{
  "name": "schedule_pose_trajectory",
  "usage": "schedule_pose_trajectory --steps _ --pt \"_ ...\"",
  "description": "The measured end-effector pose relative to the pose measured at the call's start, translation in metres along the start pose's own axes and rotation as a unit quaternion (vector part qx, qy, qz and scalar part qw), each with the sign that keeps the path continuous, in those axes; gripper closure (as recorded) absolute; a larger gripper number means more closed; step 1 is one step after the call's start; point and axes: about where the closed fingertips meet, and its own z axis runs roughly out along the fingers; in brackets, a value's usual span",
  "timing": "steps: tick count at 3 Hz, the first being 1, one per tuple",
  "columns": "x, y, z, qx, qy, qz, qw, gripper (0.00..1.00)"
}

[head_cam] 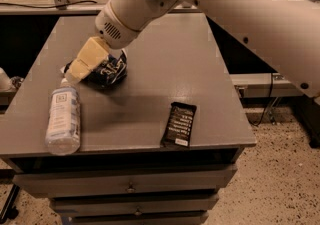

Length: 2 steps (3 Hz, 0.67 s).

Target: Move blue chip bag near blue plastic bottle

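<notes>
The blue chip bag [109, 69] lies crumpled on the grey table [165, 59], left of the middle and just behind the bottle's cap. The blue plastic bottle [62, 119] lies on its side near the front left corner, with its white cap pointing away from the front edge. My gripper [79, 69] comes down from the upper right with its cream fingers [90, 55] over the left part of the bag, and it is open above the bag. The fingertips are close to the bottle's cap. Part of the bag is hidden under the fingers.
A flat black wrapper [179, 124] lies near the table's front edge, right of the middle. My large white arm [225, 4] spans the upper right of the view. Drawers [130, 186] sit below the tabletop. A white object [4, 80] is at the left edge.
</notes>
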Motion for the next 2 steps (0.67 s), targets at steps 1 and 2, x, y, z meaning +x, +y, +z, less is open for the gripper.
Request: schedule_pose_trajectory --steps 1,2 --pt "-0.004 -0.015 -0.031 0.034 -0.031 -0.021 0.9987 0.0" --pt "0.003 -0.044 -0.09 0.099 -0.074 -0.031 0.9919 0.0"
